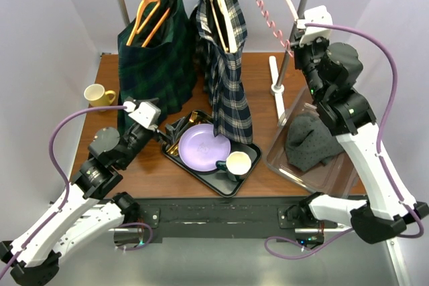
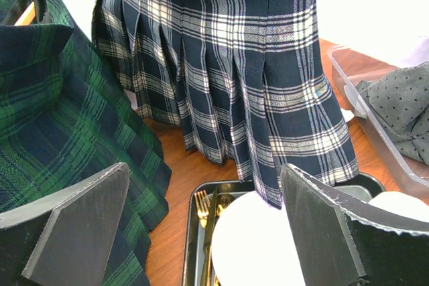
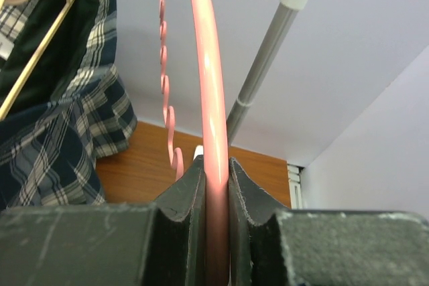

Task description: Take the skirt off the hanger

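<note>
The right wrist view alone shows the right gripper pinching the pink hanger. Overhead, the grey skirt lies in the bin. The left gripper is spread.

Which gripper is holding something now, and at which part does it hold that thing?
The right gripper is shut on the pink hanger, on its smooth curved arm near the lower end. The left gripper is open and holds nothing.

Our left arm stretches low and forward, left gripper gaping, fingers wide apart. Our right arm stands tall, wrist bent toward our left, right gripper clamped tight on the hanger.
</note>
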Tool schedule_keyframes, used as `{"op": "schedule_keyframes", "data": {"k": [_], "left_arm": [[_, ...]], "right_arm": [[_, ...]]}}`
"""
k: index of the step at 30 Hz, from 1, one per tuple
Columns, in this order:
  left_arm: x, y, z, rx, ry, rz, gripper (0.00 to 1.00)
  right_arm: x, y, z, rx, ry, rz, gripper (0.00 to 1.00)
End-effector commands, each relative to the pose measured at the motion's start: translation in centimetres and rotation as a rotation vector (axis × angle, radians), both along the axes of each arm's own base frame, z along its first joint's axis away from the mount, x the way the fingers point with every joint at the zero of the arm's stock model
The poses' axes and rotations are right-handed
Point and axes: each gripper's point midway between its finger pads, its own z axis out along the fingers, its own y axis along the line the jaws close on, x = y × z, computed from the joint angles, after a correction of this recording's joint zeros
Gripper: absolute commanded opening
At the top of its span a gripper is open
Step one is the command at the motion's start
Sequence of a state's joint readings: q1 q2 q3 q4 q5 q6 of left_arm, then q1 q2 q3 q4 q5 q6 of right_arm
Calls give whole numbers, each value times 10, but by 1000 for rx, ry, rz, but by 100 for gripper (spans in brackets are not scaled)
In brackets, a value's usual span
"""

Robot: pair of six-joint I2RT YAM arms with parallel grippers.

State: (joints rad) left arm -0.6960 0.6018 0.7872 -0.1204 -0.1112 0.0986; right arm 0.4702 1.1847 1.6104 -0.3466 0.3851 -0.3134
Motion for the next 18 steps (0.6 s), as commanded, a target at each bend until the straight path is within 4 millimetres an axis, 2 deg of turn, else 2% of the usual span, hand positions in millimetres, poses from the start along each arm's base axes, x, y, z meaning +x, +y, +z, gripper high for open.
{"op": "schedule_keyframes", "data": {"k": [1, 5, 8, 9, 10, 11, 12, 13, 14, 15, 16, 17, 18], "left_arm": [[0, 0, 12, -24, -49, -3, 100], [0, 0, 10, -22, -45, 0, 100], [-1, 0, 9, -20, -45, -2, 100], [0, 1, 8, -21, -44, 1, 100], [-1, 2, 8, -23, -43, 3, 100], [0, 0, 10, -26, -44, 0, 100], [0, 0, 12, -36, -38, 0, 100], [2, -2, 10, -31, -20, -1, 100], [1, -2, 23, -47, -25, -4, 100], [2, -5, 28, -64, -8, -8, 100], [7, -10, 24, -53, 32, -10, 100], [6, -11, 45, -83, 18, -15, 99], [6, -15, 50, -116, 44, -24, 98]], "right_arm": [[15, -3, 28, 32, -96, -56, 0], [37, 0, 8, 1, -53, -100, 0], [39, 1, -8, 2, -10, -107, 2], [35, 0, -8, 22, -15, -104, 7], [32, -2, -8, 32, -17, -105, 20], [30, -5, -11, 41, -15, -117, 26], [21, -7, -6, 73, -29, -111, 32], [16, -8, -7, 86, -25, -103, 43], [11, -4, -5, 98, -26, -67, 49], [2, -4, 1, 128, -34, -40, 59], [-6, -2, -1, 130, -6, -15, 63], [-12, 2, -1, 142, 5, 21, 67], [-22, 1, 4, 183, 4, 39, 73]]}}
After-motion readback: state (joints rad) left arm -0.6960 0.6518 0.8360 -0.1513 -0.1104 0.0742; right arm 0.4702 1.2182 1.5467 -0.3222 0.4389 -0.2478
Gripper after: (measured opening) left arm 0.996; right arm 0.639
